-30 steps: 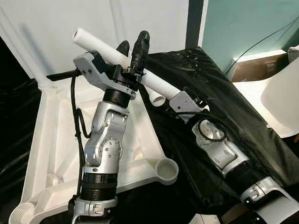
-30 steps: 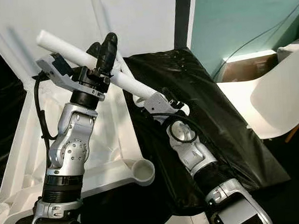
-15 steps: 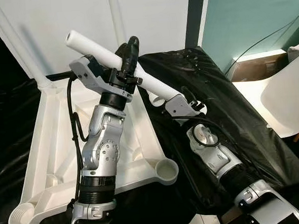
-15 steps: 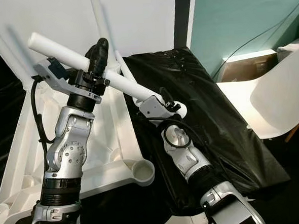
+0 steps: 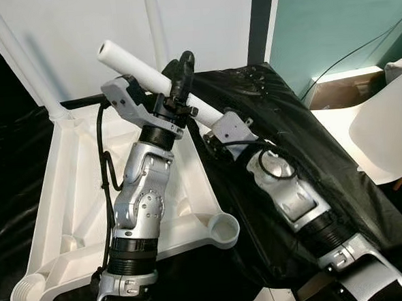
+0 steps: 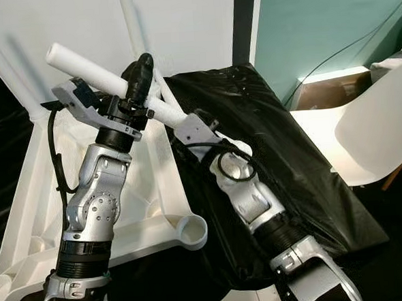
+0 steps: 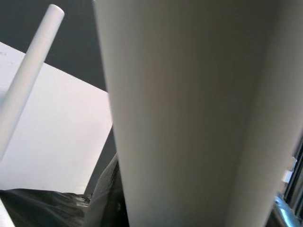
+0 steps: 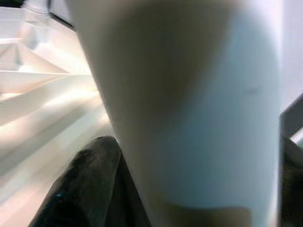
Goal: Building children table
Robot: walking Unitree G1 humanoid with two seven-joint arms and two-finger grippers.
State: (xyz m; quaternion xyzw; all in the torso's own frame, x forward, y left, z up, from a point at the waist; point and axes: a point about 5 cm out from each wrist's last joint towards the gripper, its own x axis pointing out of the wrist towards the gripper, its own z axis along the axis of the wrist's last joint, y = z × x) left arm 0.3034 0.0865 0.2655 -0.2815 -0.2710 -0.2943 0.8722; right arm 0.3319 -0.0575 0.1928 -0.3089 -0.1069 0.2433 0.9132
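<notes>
**Leg tube held in both grippers above the upturned table top**

Over the upturned white table top (image 5: 67, 199), I see the white leg tube (image 5: 131, 65) held tilted, its free end up toward my left. Left gripper (image 5: 176, 80) is pinched around the tube's middle, black fingers (image 5: 182, 70) closed on it. Right gripper (image 5: 213, 126) sits at the tube's lower end; it holds the tube between its fingers.

Around it: black plastic sheet (image 5: 289, 138) draped under the right arm, just beside the table top's edge. Round leg socket (image 5: 223, 227) at the near corner, another (image 5: 25, 294) at the near-left corner. Two mounted legs (image 5: 18, 56) stand up at the far side. White chair (image 5: 387, 129) off to the right, a cardboard box (image 5: 337, 91) behind it.

Left wrist view: tube (image 7: 189, 113) very close, plus another white leg (image 7: 28, 71) against the dark wall. Right wrist view: tube (image 8: 189, 104) close up, one black finger (image 8: 90, 184) beside it, table ribs (image 8: 38, 85) behind.
</notes>
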